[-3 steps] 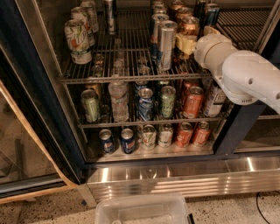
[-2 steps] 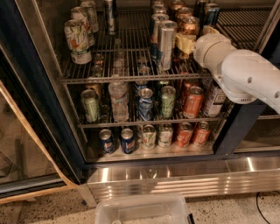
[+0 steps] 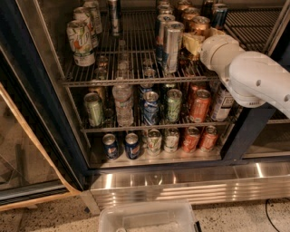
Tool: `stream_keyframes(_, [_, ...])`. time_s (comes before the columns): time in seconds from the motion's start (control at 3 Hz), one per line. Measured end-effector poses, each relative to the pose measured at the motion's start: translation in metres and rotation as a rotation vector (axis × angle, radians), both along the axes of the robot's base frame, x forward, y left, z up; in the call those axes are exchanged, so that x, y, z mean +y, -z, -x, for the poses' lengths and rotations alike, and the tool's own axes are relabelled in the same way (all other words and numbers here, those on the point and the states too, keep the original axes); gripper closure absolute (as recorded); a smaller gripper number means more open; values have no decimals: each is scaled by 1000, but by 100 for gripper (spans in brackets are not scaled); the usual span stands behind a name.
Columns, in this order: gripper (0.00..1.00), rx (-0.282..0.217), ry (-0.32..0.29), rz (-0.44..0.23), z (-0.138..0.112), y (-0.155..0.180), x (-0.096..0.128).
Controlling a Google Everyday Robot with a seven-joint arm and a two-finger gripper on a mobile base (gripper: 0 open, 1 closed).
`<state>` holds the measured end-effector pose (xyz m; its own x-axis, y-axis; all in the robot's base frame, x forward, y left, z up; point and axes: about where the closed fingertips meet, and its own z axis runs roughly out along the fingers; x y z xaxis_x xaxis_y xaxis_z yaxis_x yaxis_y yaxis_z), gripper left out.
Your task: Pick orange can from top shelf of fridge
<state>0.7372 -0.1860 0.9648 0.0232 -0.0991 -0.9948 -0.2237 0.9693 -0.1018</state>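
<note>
Your gripper (image 3: 194,41) sits inside the fridge (image 3: 247,131), at the right end of the top shelf (image 3: 131,50). It has reached in from the right on the white arm (image 3: 253,77). Its cream-coloured end lies against the lower body of the orange can (image 3: 200,25) and hides much of that can from you. Only the silver lid and the copper upper part show above it. You cannot tell how far the gripper is open, nor whether it grips the can or merely touches it. The orange can stands upright on the top shelf, in the right-hand row, with another copper can (image 3: 188,12) behind it.

Just left of the gripper stands a tall silver can (image 3: 172,45), near the shelf's front rail. Well apart, at the left end of the same shelf, you see white-and-green cans (image 3: 80,41) in a row, and a tall can (image 3: 114,16) farther back.

On the rack below, from left to right, stand a green can (image 3: 94,108), a clear water bottle (image 3: 123,102), a blue can (image 3: 150,108) and a red-orange can (image 3: 199,105). The lowest rack holds short blue cans (image 3: 110,145) on the left and short red-orange cans (image 3: 191,138) on the right. Under them runs the ribbed steel base panel (image 3: 181,186). A clear plastic bin (image 3: 147,216) sits on the floor in front.
</note>
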Motion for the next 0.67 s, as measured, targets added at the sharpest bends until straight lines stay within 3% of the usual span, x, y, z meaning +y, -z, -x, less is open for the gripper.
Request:
stream_keyframes(0.33, [100, 0, 0, 0, 0, 0, 0])
stream_keyframes(0.67, [100, -1, 1, 2, 2, -2, 0])
